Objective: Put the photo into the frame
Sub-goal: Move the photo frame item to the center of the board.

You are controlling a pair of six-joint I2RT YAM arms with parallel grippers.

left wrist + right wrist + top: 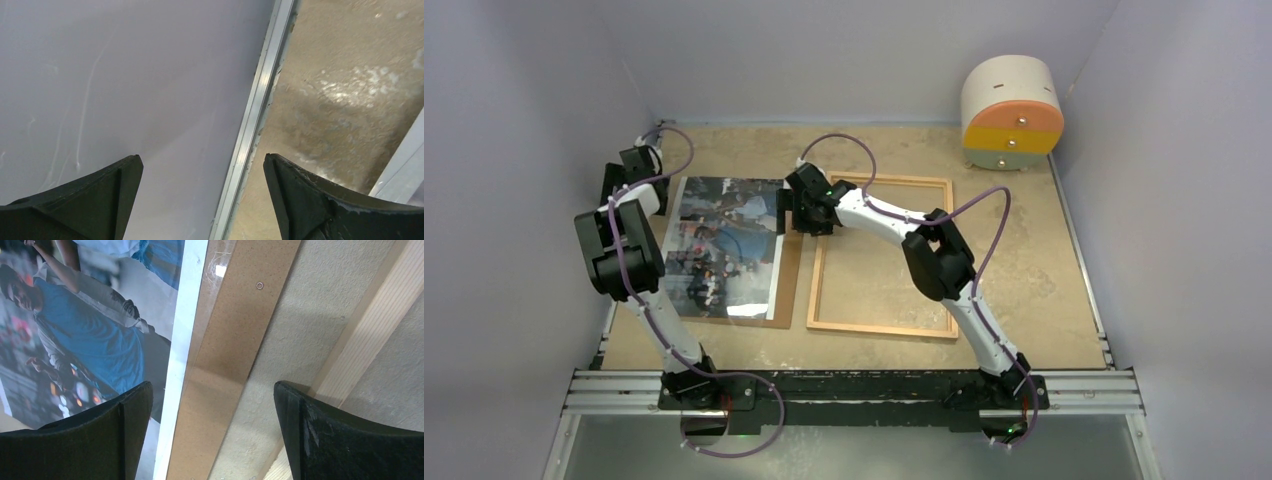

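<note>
1. Locate the photo (721, 245). It lies face up and flat on a brown fibreboard backing panel (789, 270) on the left half of the table (1024, 260). The panel shows as a bare strip along the print's right and near edges.

2. Locate the frame (879, 327). It lies flat just to the right of the panel, on the right half of the surface, apart from the photo. The table surface shows inside its wooden moulding.

3. Check the right gripper (786, 212). It hangs over the far end of the gap between print and frame. In the right wrist view its jaws stand wide apart and hold nothing. The photo's (100, 340) white edge, the panel strip (235, 340) and the frame's left rail (370, 325) run beneath them.

4. Check the left gripper (629, 165). It sits at the left side wall, just left of the print's far half. In the left wrist view its jaws are spread wide and empty, facing the side wall (125, 75) and the aluminium edge rail (255, 115).

5. Note the round drawer unit (1012, 112) at the far right corner, well apart from the frame.
</note>
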